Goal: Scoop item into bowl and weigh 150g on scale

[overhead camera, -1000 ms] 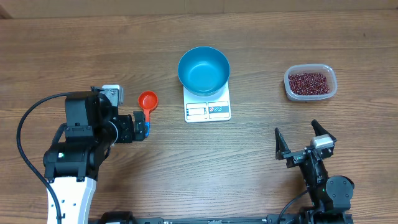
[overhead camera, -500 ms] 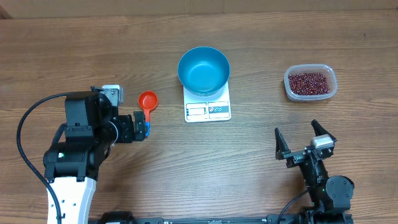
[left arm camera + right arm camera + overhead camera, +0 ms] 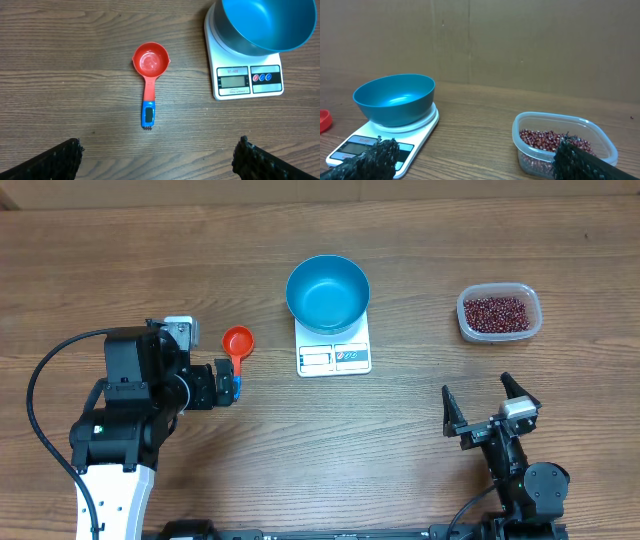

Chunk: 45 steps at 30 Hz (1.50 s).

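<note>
Nothing has shifted over the last second, so scooping has not begun. The blue bowl [image 3: 327, 292] sits empty on the white kitchen scale [image 3: 334, 356]. The red beans [image 3: 497, 312] lie in a clear container [image 3: 466, 330] well right of the scale. Left of the scale lies the orange-red scoop [image 3: 237, 345], untouched. Both the left gripper [image 3: 233, 383] and the right gripper [image 3: 482, 402] are spread wide and hold nothing.

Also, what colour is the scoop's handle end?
Blue, on the small orange-red plastic scoop; clearest in the left wrist view.
</note>
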Each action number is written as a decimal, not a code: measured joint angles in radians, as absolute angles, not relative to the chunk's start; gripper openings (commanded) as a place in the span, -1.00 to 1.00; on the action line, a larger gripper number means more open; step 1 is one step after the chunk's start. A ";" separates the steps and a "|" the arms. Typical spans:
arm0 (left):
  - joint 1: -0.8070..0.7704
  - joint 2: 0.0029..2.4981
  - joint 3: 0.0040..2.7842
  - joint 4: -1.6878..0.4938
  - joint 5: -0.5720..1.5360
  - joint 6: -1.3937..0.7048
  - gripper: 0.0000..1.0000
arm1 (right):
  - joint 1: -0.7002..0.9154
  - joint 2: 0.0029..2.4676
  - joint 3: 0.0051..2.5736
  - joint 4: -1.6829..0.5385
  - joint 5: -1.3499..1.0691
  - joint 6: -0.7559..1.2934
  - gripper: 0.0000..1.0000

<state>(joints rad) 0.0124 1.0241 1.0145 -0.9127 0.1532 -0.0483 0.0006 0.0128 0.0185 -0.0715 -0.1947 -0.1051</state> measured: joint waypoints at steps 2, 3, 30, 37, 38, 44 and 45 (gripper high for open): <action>0.012 1.024 1.015 -0.913 0.153 -0.048 0.99 | 0.001 0.013 0.018 -0.072 -0.194 -0.105 1.00; 0.012 1.024 1.015 -0.913 0.153 -0.048 0.99 | 0.001 0.013 0.018 -0.071 -0.195 -0.105 1.00; 0.012 1.024 1.015 -0.905 0.150 -0.048 0.99 | 0.001 0.013 0.018 -0.072 -0.195 -0.105 1.00; 0.012 1.055 1.015 -0.904 0.121 -0.021 0.99 | 0.001 0.013 0.018 -0.072 -0.194 -0.105 1.00; 0.012 1.072 1.015 -0.898 0.118 -0.016 0.99 | 0.001 0.013 0.018 -0.072 -0.194 -0.105 1.00; 0.012 1.187 1.020 -0.867 0.114 0.004 0.99 | 0.001 0.013 0.018 -0.071 -0.195 -0.105 1.00; 0.012 1.202 1.025 -0.867 0.114 0.004 0.99 | 0.001 0.013 0.018 -0.072 -0.195 -0.105 1.00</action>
